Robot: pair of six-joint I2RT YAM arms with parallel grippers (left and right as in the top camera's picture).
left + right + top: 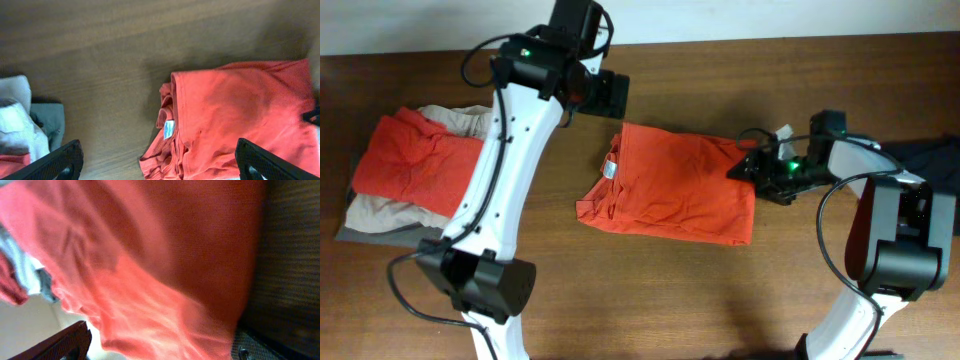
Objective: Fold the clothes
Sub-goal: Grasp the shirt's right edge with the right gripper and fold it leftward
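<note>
Both tools gape wide, empty: left tool point(159, 146) at 11 o'clock of the folded orange-red fabric T-shirt point(670, 185), centred on the brown wooden surface point(720, 300); right tool point(750, 158) at 3 o'clock could snag the hem and drag my fold open

Table point(720, 300) near me lies free; shirt point(670, 185) fills the middle, a clothes pile point(410, 165) blocks my far left.

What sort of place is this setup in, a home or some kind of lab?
Probably a lab or test bench, not a home: a left arm and a right arm at a wooden table against a plain pale wall, with a folded orange-red T-shirt and a stack of clothes laid out.
</note>
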